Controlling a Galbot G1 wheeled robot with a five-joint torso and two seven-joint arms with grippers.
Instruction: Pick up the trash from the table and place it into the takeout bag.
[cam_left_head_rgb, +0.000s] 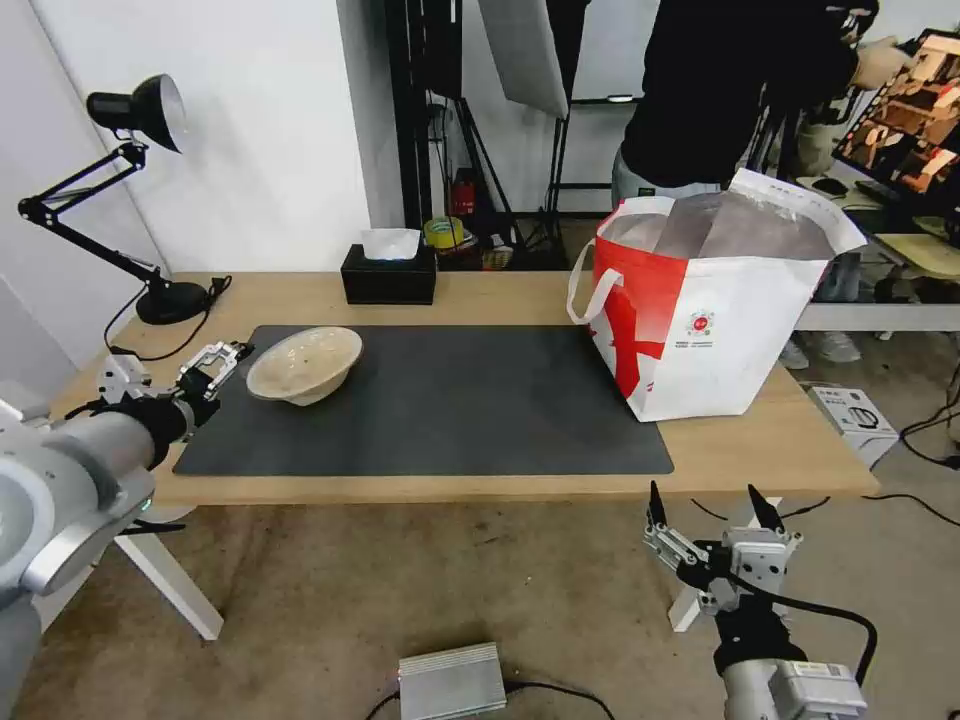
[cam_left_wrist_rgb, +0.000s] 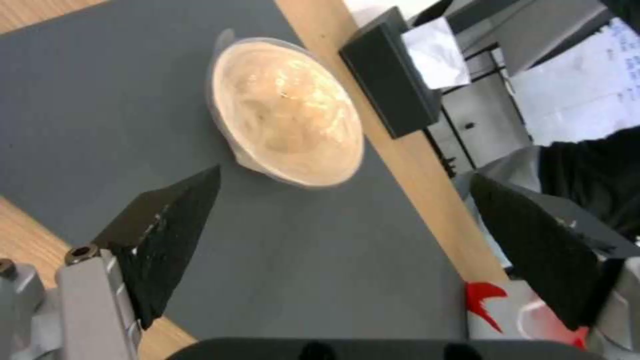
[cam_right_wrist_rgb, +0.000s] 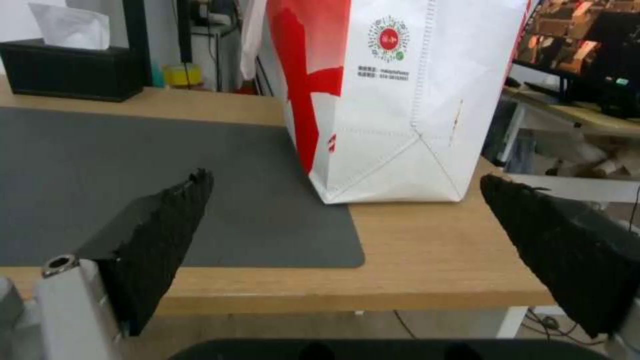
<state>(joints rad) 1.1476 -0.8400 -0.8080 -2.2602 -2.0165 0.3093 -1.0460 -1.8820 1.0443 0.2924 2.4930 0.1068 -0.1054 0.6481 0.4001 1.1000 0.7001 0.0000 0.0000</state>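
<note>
Mat (cam_left_head_rgb: 450, 400): bowl (cam_left_head_rgb: 303, 364) beside L gripper (cam_left_head_rgb: 222, 362), prob. apart

Takeout bag (cam_right_wrist_rgb: 400, 100) upright on table (cam_right_wrist_rgb: 413, 270); right gripper (cam_right_wrist_rgb: 347, 210) spread.

Beige bowl (cam_left_head_rgb: 304, 364) – grey mat (cam_left_head_rgb: 450, 400) – red-and-white bag (cam_left_head_rgb: 700, 330).

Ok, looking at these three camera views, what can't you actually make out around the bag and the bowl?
- Inside of the takeout bag: in the head view its walls and folded silver lining hide whatever it holds.
- Top of the bag: cut off by the edge in the right wrist view.
- Print under the bag's logo: too small to read.
- Pulp bowl: its surface is glared and blurred in the left wrist view, near the open left gripper.
- Right gripper hangs open, above table height near the front edge.
</note>
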